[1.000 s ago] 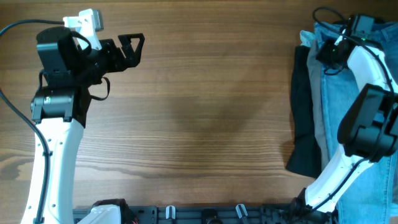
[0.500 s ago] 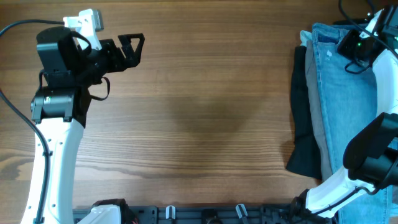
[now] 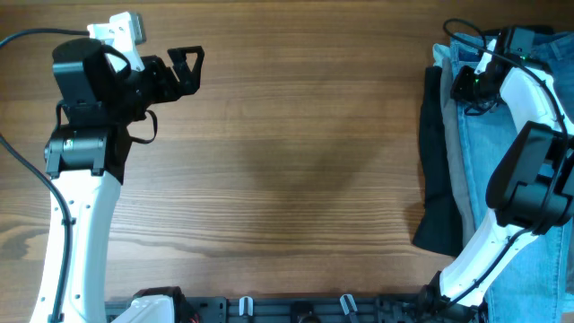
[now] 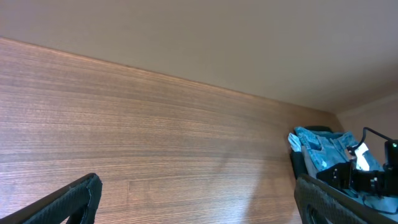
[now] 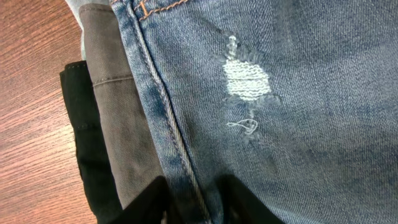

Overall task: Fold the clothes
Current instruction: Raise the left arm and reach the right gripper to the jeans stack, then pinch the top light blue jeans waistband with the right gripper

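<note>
swinging back from the far corner, my right gripper (image 5: 199, 202) is down on the jeans (image 5: 292, 137) again at the table's (image 3: 296, 161) right edge, jaws half-closed astride the seam; whether they pinch it i cannot tell. a fresh grab; nothing folded yet. left gripper (image 3: 194, 70) gapes empty.

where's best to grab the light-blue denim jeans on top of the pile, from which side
Probably the long stitched side seam of the light-blue denim jeans, pinched from straight above. They lie flat on top, and that thick edge steps up over the grey-khaki trousers and black garment, giving the right gripper a ridge to straddle.
</note>
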